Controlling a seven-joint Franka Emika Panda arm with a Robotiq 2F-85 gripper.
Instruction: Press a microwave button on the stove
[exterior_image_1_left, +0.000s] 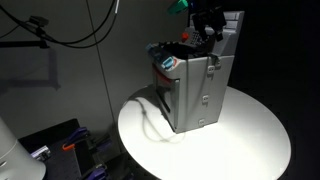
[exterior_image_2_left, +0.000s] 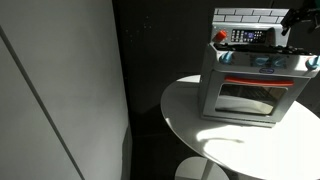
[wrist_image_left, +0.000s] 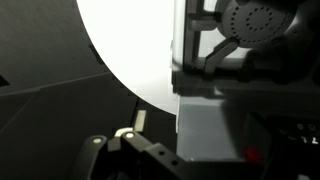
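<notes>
The grey toy stove (exterior_image_1_left: 200, 95) stands on a round white table (exterior_image_1_left: 250, 135) and shows in both exterior views; its front door faces the camera in one exterior view (exterior_image_2_left: 245, 95). Its red-and-white control panel (exterior_image_2_left: 245, 37) sits on the tiled upright back. My gripper (exterior_image_1_left: 207, 28) hovers over the stove's upper back edge, just right of the panel in an exterior view (exterior_image_2_left: 300, 20). In the wrist view both dark fingers show, beside the stove's grey side (wrist_image_left: 210, 125). The frames do not show whether the jaws are open or shut.
The table's edge (wrist_image_left: 120, 70) drops to a dark floor. A white wall panel (exterior_image_2_left: 50, 90) stands to the side. Cables hang behind the table, and blue and orange items (exterior_image_1_left: 60, 145) lie low beside it. A teal object (exterior_image_1_left: 177, 8) sits near the arm.
</notes>
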